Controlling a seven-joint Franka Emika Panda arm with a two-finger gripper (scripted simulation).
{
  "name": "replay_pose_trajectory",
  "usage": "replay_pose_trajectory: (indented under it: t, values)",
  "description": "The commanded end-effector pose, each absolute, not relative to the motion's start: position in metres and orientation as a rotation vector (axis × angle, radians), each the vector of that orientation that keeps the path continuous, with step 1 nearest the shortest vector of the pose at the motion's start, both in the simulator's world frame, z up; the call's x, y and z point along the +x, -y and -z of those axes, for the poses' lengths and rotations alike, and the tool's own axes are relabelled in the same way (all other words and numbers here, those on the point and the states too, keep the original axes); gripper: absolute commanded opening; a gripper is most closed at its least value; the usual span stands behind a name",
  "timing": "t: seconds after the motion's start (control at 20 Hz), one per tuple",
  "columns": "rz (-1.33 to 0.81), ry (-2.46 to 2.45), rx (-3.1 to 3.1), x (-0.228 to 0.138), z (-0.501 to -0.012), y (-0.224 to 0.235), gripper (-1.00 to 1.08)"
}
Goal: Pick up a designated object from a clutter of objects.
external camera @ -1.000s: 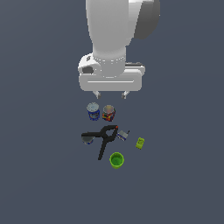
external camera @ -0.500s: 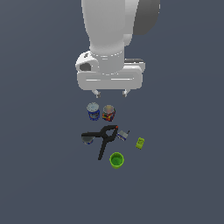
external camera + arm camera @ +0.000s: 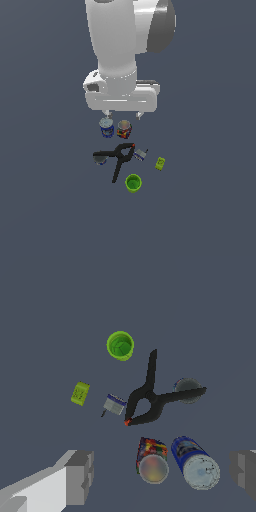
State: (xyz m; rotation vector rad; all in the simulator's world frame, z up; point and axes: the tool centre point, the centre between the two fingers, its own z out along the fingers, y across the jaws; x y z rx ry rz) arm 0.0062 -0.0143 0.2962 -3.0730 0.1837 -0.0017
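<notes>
Seven objects lay scattered as the gripper [image 3: 160, 476] hung above them, jaws spread wide and empty. The short blue can [image 3: 188, 390] sat tucked under one handle of the black clamp [image 3: 150, 398], which a descent could snag or shove. The green cup [image 3: 120, 346], beyond the clamp, looked empty.

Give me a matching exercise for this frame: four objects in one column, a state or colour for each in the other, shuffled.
Things:
1. short blue can with a grey top
2. large black clamp
3. small green cup
4. gripper

States:
A. open, holding nothing
B. partly under a clamp handle
C. stands apart, opening upward
D. red-tipped jaws

Pairs: 1-B, 2-D, 3-C, 4-A
</notes>
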Motion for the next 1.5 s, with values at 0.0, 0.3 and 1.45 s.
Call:
replay_pose_trajectory:
  t: [0.0, 0.3, 1.45]
  values:
    - [-0.001, -0.254, -3.068, 0.011, -0.281, 0.022, 1.0]
    - [-0.005, -0.503, -3.042, 0.024, -0.229, 0.048, 1.0]
    - [0.0, -1.24, -2.886, 0.02, -0.064, 0.136, 1.0]
